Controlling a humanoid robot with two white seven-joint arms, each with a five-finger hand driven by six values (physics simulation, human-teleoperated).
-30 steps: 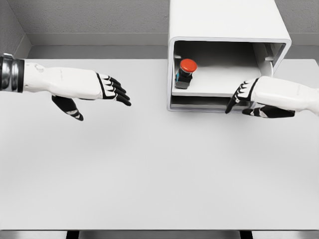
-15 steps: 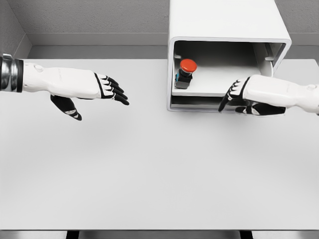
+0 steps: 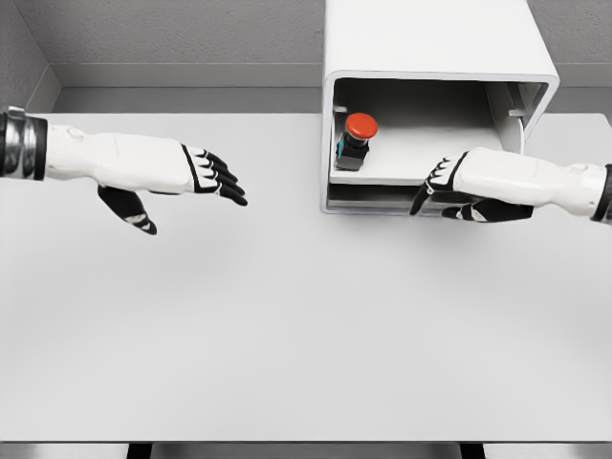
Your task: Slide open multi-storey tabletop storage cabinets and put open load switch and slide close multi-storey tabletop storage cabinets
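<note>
A pale grey surface (image 3: 287, 335) is filling the view, with a white storage cabinet (image 3: 430, 38) standing at 1 o'clock. A red-topped load switch (image 3: 356, 140) is sitting upright on its pulled-out drawer (image 3: 421, 153). The right hand (image 3: 449, 189), fingers curled loosely and holding nothing, is resting against the drawer front. The left hand (image 3: 191, 172) is hovering at 9 o'clock, fingers extended and empty.

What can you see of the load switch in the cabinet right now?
The load switch is a small push-button unit: a round red-orange cap on a dark body with a teal patch on its left side. It looks like plastic. It stands upright, slightly tilted in this view, on the white slide-out shelf inside the cabinet, near the shelf's left wall. Only the shelf touches it. The right hand is at the shelf's front edge, well clear of the switch.
</note>
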